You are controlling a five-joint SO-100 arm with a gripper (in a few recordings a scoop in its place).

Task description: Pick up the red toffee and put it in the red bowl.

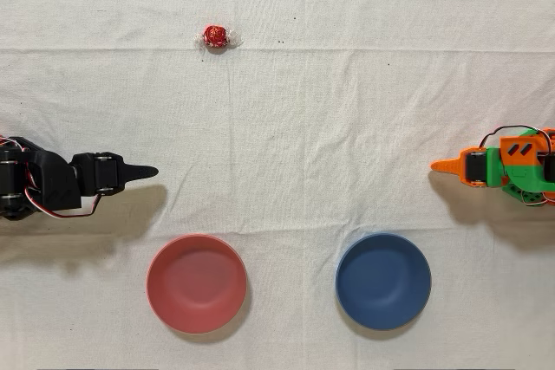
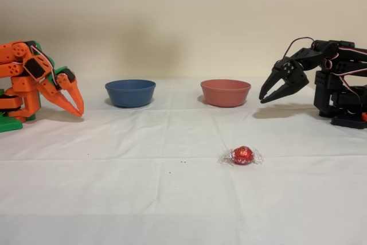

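Red toffee [image 1: 215, 36] lies alone on the white cloth [image 1: 347, 127], well apart from the red bowl [image 1: 197, 282] & the blue bowl [image 1: 383, 281]. Looks light, small, foil prob. slippery; best pinched across the round middle, not the flimsy twisted ends. Black arm's gripper [image 2: 267, 97] hangs nr the red bowl, fingers slightly apart, holding nothing.

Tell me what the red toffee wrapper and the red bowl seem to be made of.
The red toffee: shiny foil, probably, with clear crinkled twisted ends. The red bowl: likely matte plastic, since its surface is smooth, even and without gloss.
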